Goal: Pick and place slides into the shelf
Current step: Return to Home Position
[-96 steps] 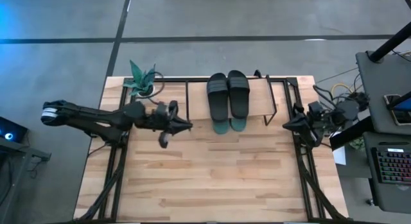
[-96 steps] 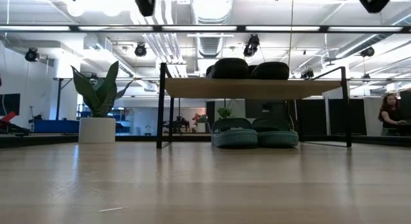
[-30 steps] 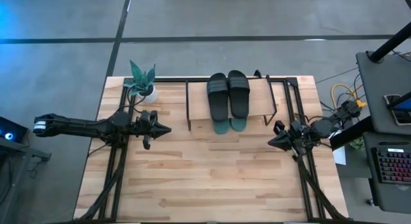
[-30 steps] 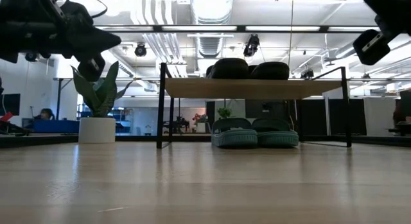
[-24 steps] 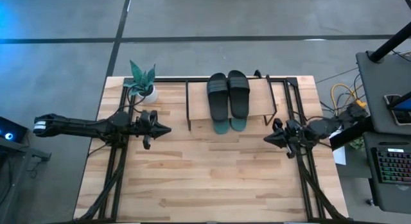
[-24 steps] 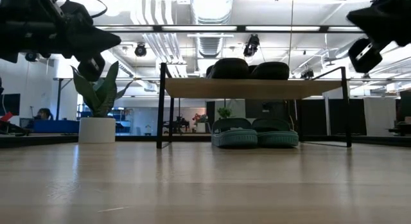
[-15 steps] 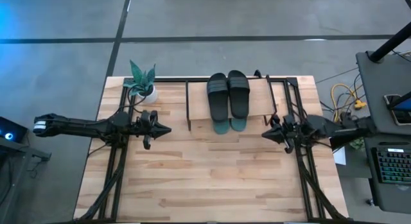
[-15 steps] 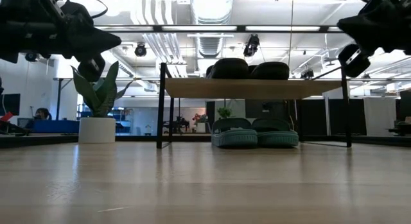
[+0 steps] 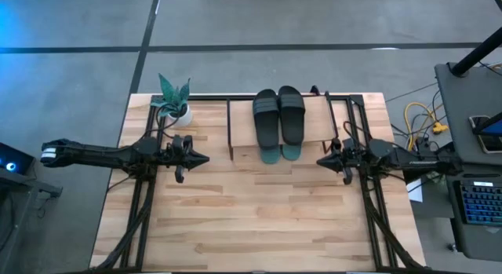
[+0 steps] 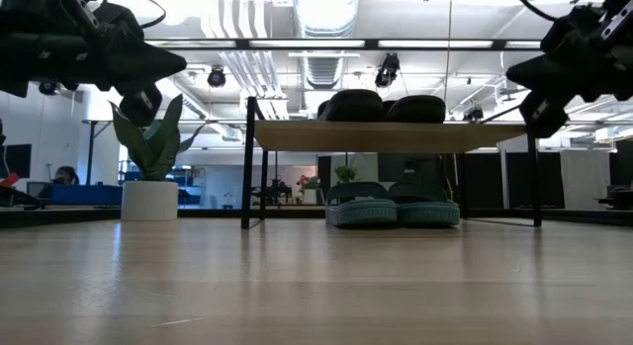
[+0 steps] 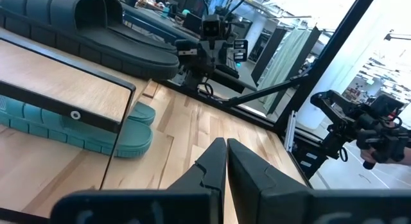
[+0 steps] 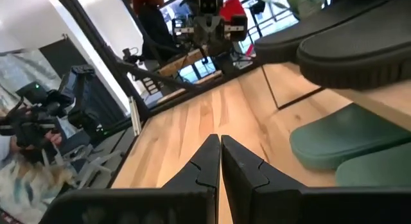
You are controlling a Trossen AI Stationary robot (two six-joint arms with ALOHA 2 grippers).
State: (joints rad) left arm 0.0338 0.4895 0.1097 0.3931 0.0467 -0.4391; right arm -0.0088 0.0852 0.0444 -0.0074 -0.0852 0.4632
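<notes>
Fingers clenched, empty: left gripper (image 9: 202, 158) centre left of the high view, right gripper (image 9: 320, 162) centre right, pale plank tabletop (image 9: 259, 219) wide between and below them. Upper centre, the low wood-topped, black-framed shelf (image 9: 241, 123) carries two black slides (image 9: 267, 117), two teal green slides (image 10: 362, 209) beneath. Green potted plant (image 9: 174, 101) upper left.

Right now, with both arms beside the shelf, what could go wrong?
The shut right gripper hovers near the black metal frame of the low wooden-topped shelf; a swing might knock it and shake the two black slides on top. The teal green slides poke out below its board; a low sweep by the left gripper could drag them.
</notes>
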